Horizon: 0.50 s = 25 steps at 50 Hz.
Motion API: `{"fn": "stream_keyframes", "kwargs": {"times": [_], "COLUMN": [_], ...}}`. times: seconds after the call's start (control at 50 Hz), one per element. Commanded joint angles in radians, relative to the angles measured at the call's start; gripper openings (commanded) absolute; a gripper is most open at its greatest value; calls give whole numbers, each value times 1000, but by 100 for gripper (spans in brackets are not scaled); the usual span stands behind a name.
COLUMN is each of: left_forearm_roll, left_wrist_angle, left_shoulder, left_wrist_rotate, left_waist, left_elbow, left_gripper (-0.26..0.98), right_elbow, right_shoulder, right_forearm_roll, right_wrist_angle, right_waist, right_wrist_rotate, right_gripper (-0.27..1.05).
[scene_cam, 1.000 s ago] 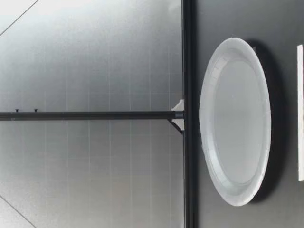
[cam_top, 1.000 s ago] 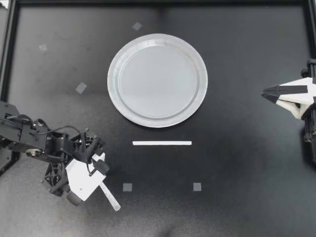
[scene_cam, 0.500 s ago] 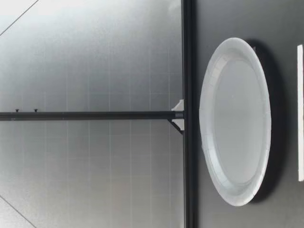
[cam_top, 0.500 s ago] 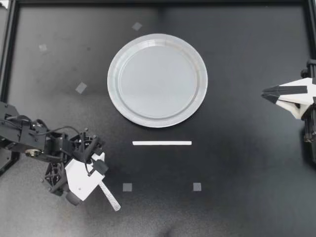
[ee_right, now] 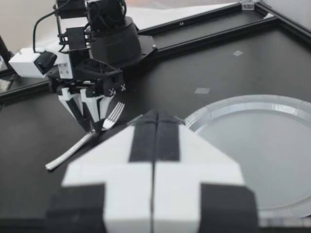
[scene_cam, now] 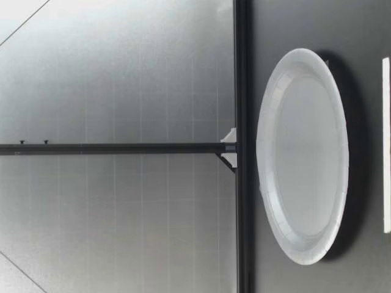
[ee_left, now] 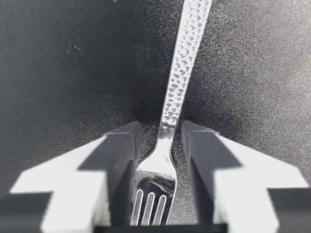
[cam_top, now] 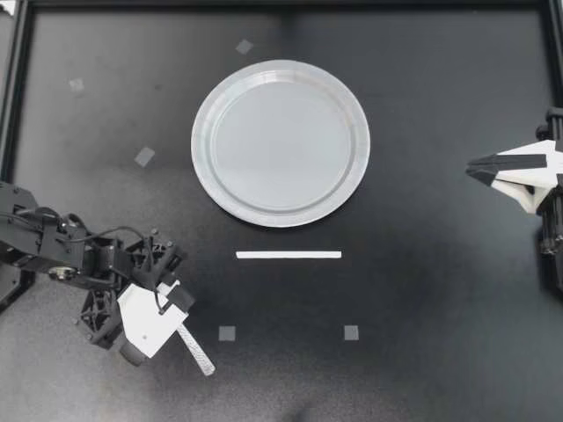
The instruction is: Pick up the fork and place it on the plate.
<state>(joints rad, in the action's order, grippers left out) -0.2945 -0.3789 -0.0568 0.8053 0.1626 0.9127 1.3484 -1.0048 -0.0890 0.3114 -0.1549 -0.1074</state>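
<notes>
– What moved?
– Almost nothing. My left pincer [cam_top: 173,318] only nudged a bit. It is still open around the fork [cam_top: 197,350] on the worktop's [cam_top: 422,290] left side.
– Room to move?
– Lots of bare worktop up to the plate [cam_top: 201,143]. A white strip [cam_top: 288,255] lies between.
– The right pincer [cam_top: 472,166]?
– Closed, holding nothing, by the right edge. Its camera shows the fork lying flat on the worktop. The low view shows only plate and strip.
</notes>
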Motion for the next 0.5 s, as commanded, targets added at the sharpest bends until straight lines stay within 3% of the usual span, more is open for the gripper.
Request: {"fn": "stream_keyframes", "kwargs": {"times": [0.0,0.48], "left_forearm_roll": [0,0], "left_wrist_angle": [5,-9], "left_shoulder": [-8,0], "left_wrist_rotate": [2,3], "left_waist": [2,2], "left_elbow": [-17,-20], "left_gripper": [31,28], "right_elbow": [-9,-6], "right_shoulder": [5,-14], "right_forearm_roll": [-2,-2], "right_wrist_angle": [6,6], "right_waist": [-5,-5], "right_wrist_rotate": [-2,-2], "right_gripper": [-6,-6]}}
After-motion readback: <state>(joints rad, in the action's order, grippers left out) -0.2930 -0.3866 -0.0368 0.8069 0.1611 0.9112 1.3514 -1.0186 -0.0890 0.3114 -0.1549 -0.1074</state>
